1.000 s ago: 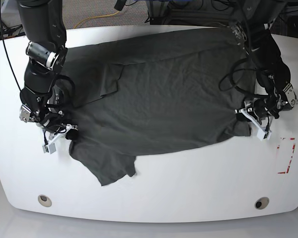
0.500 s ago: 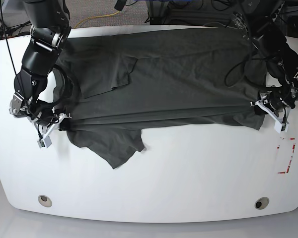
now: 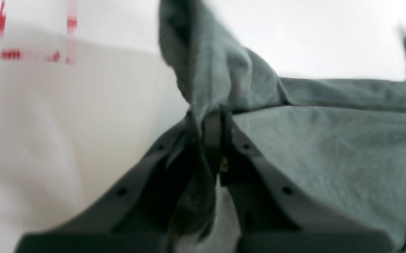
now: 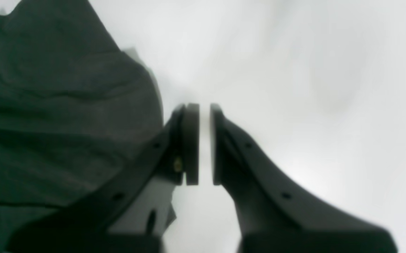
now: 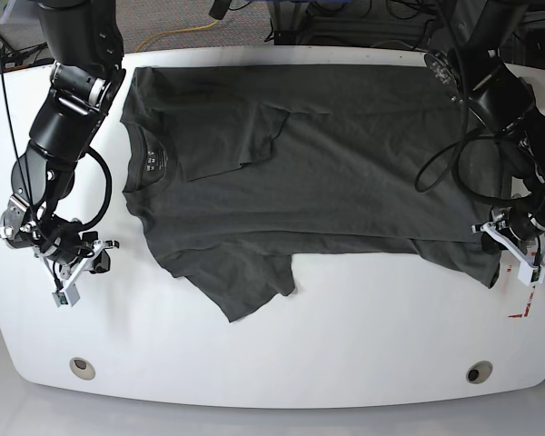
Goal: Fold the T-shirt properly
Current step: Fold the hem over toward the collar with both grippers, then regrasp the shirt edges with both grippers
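T-shirt: large plain dark charcoal grey-green short-sleeved T-shirt (image 5: 327, 163) of soft matte fabric, spread flat over the far half of the white rounded table (image 5: 282, 363).
Layout: round ribbed collar (image 5: 145, 159) at base-view left, hem at base-view right. Long axis runs left-right across the table, parallel to the front edge.
Sleeves: near sleeve (image 5: 245, 286) splays toward the front edge; far sleeve (image 5: 232, 145) is folded in onto the chest.
Handling: light, limp, no stiffness. It will drape and wrinkle, and drags rather than slides. Judged non-fragile; main risk is bunching, or a pinch catching only one layer.
Hold points: hem corners and shoulder seams, pinched at an edge and through both layers. Mid-panel grabs would only tent the cloth.
Left gripper: left gripper (image 3: 212, 116) clamped on the near hem corner (image 5: 486, 263); cloth visibly pinched between the pads in the left wrist view, a fold hanging over the tips.
Right gripper: right gripper (image 4: 204, 109) off the shirt, above bare table beside the collar end. A narrow slit shows between the pads (image 4: 191, 140), nothing in it. That view is blurred, so I'd call it nearly together, not fully.
Extras: red dashed tape mark (image 5: 524, 309) on the table just beyond the hem corner; two round metal grommets (image 5: 82, 367) near the front edge.
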You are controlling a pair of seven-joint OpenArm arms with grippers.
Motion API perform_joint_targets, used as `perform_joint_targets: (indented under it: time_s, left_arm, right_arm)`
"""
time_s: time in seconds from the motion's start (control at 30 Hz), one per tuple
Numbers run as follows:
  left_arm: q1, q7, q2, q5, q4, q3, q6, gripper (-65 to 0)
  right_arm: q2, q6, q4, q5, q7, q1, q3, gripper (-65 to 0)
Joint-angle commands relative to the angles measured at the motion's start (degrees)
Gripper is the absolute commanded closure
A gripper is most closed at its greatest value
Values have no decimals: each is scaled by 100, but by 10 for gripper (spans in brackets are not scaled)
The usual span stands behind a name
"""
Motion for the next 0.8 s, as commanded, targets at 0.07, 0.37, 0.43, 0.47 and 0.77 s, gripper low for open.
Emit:
perform_joint_targets:
  time_s: [0.07, 0.37, 0.43, 0.47, 0.77]
  left_arm:
    - [-44, -17, -114, -44, 84, 0, -5, -4]
    - [317, -17, -123, -44, 93, -44, -5, -4]
    - [422, -17, -167, -52, 128, -44, -5, -4]
    - [431, -17, -167, -52, 128, -44, -5, -4]
    - [458, -17, -202, -52, 128, -44, -5, -4]
  right_arm:
    - [69, 32, 65, 57, -462, 98, 69, -244]
    - [60, 32, 56, 1139, -602, -438, 218, -549]
    - [51, 32, 56, 1209, -594, -553, 192, -528]
    - [42, 32, 56, 1209, -594, -588, 192, -522]
    - [-380, 32, 47, 1165, -453, -755, 183, -510]
